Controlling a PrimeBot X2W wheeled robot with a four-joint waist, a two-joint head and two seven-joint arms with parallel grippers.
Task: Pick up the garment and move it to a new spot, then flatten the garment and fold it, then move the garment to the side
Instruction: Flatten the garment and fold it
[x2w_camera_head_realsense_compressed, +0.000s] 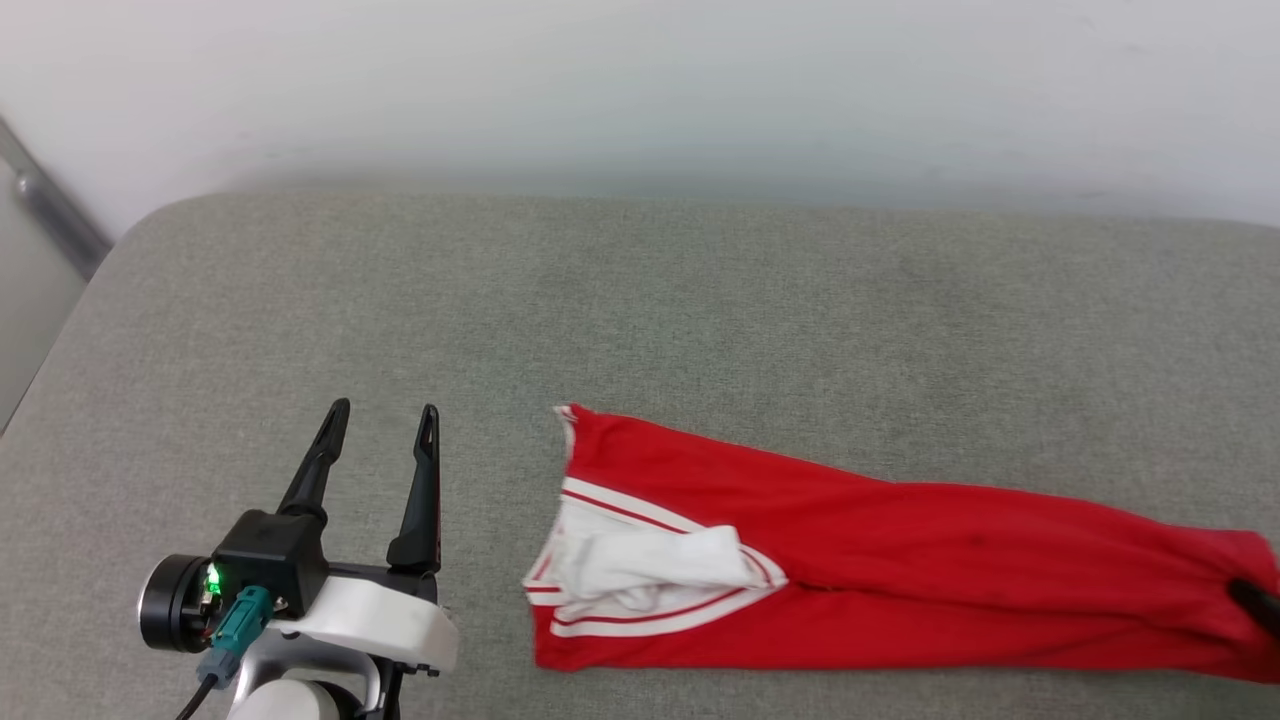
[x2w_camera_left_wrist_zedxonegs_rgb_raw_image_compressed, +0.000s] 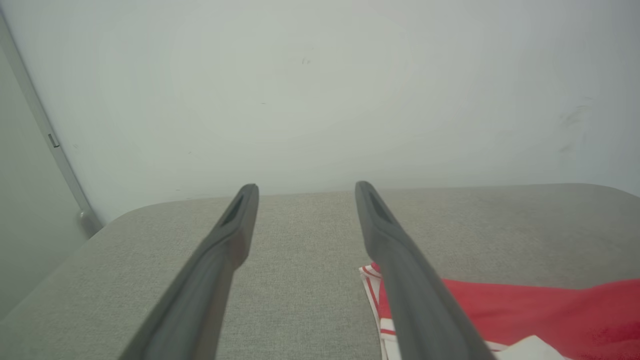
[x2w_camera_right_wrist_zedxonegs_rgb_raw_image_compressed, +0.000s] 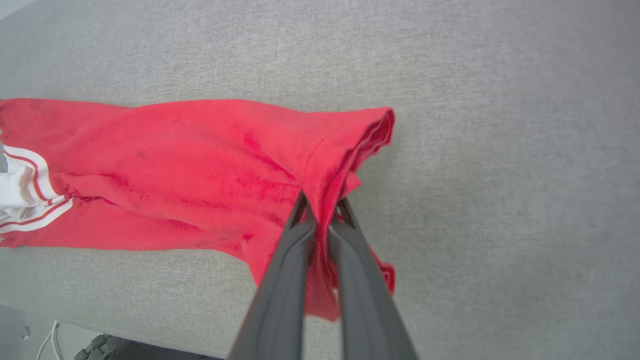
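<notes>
The garment (x2w_camera_head_realsense_compressed: 900, 560) is a red shirt folded into a long band across the near right of the grey cushion, with a white sleeve and striped trim at its left end. My right gripper (x2w_camera_right_wrist_zedxonegs_rgb_raw_image_compressed: 322, 202) is shut on the garment (x2w_camera_right_wrist_zedxonegs_rgb_raw_image_compressed: 200, 175) at its right hem edge, with red cloth pinched between the fingers; a dark fingertip (x2w_camera_head_realsense_compressed: 1255, 600) pokes in at the head view's right edge. My left gripper (x2w_camera_head_realsense_compressed: 385, 410) stands open and empty to the left of the garment, not touching it. In the left wrist view the open left gripper (x2w_camera_left_wrist_zedxonegs_rgb_raw_image_compressed: 305, 187) has the garment (x2w_camera_left_wrist_zedxonegs_rgb_raw_image_compressed: 525, 310) at lower right.
The grey cushion (x2w_camera_head_realsense_compressed: 640, 320) stretches wide behind and to the left of the shirt. A pale wall (x2w_camera_head_realsense_compressed: 640, 90) rises behind it, with a metal rail (x2w_camera_head_realsense_compressed: 50, 210) at the far left. The cushion's front edge (x2w_camera_right_wrist_zedxonegs_rgb_raw_image_compressed: 150, 335) lies close below the shirt.
</notes>
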